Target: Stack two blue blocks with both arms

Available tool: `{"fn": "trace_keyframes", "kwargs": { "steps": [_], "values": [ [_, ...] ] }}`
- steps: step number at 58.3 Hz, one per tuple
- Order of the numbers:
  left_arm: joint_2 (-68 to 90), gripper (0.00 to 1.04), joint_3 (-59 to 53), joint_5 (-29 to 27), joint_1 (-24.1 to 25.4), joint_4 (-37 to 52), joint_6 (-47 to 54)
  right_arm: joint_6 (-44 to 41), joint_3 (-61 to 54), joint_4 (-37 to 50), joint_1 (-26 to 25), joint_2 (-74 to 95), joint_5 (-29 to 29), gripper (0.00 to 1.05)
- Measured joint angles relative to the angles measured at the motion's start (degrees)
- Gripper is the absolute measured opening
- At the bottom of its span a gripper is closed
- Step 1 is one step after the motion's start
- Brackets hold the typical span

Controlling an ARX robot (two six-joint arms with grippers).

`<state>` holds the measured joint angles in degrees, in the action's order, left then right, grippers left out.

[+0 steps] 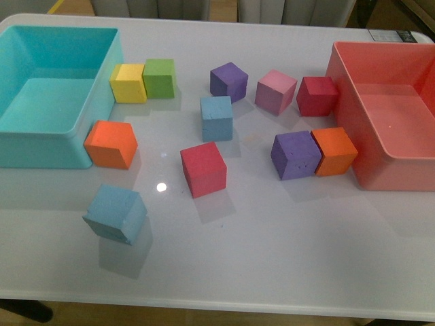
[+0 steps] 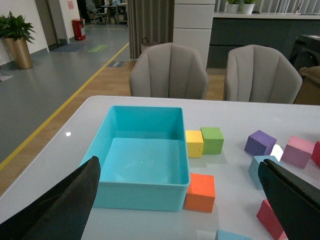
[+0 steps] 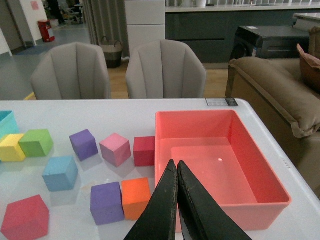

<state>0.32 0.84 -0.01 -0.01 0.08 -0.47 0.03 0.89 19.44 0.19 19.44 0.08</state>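
Table (image 1: 272, 265): white, glossy, with coloured foam cubes scattered between a turquoise bin (image 1: 41, 149) on the left and a coral bin (image 1: 345, 115) on the right.

Far blue block (image 1: 217, 117): flat on the table near the middle, touching nothing. A purple block (image 1: 228, 81) is placed just beyond it, and a red block (image 1: 203, 169) lies near it on the robot's side. It is also seen in the right wrist view. In the left wrist view it is partly hidden behind a finger.

Near blue block (image 1: 116, 213): nearest to the robot of all the cubes, toward the left and turned askew to the table edge. It is clear of the orange block (image 1: 111, 144) beyond it, which sits against the turquoise bin's corner. Only a corner of it is caught at the lower edge of the left wrist view.

The two blue blocks are well apart, with the red block roughly between them. No stack has been made.

Left tool (image 2: 178, 167): fingers spread wide, nothing between them, held above the table and facing the turquoise bin.

Right tool (image 3: 176, 167): fingers pressed together, nothing clamped. In its own view the tips are seen against the coral bin's inside.
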Motion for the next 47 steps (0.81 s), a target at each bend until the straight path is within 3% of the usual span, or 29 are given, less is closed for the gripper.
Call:
{"fn": "trace_keyframes", "kwargs": {
  "steps": [26,32,47],
  "values": [
    [0.0,0.96,0.0,0.0,0.0,0.0,0.0,0.0,0.0,-9.5,0.0,-9.5,0.0,0.02],
    [0.0,0.96,0.0,0.0,0.0,0.0,0.0,0.0,0.0,-18.6,0.0,-17.0,0.0,0.02],
    [0.0,0.96,0.0,0.0,0.0,0.0,0.0,0.0,0.0,-19.4,0.0,-19.0,0.0,0.02]
  ]
}}
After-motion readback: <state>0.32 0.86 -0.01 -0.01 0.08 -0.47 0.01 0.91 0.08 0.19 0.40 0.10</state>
